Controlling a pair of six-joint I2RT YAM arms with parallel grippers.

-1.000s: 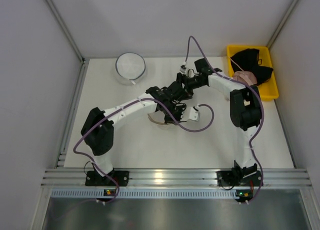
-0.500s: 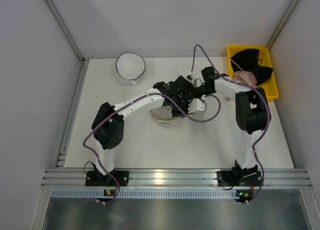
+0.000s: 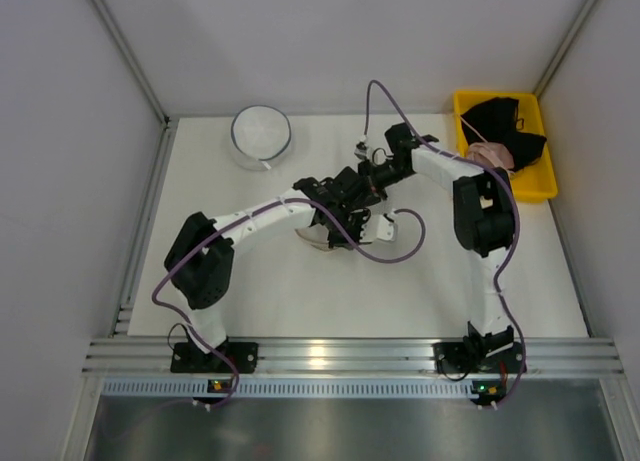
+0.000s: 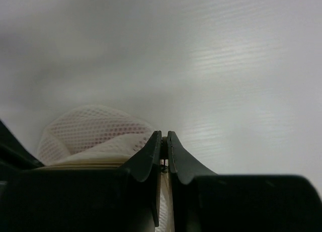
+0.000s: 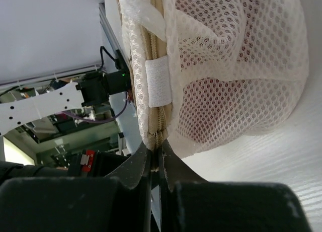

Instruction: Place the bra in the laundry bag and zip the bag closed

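The laundry bag (image 5: pixel 236 66) is a white mesh pouch with a pale zip rim, lying mid-table under both wrists (image 3: pixel 316 239). Red of the bra (image 5: pixel 221 103) shows through the mesh, so it is inside the bag; the left wrist view gives only a faint red tint (image 4: pixel 108 129). My right gripper (image 5: pixel 156 151) is shut on the zip at the bag's rim, just below a white fabric tab (image 5: pixel 158 83). My left gripper (image 4: pixel 164 137) is shut on a thin strip of the bag's rim. In the top view both grippers (image 3: pixel 345 203) (image 3: pixel 372 178) meet over the bag.
A round mesh bag with a dark rim (image 3: pixel 261 133) sits at the back left. A yellow bin (image 3: pixel 545 189) at the back right holds a black garment (image 3: pixel 500 121) and a pale pink one (image 3: pixel 490 156). Purple cables loop beside the wrists.
Both arms swung right with the bag half a second ago and are back to the left now. The right jaws have closed on the zip.
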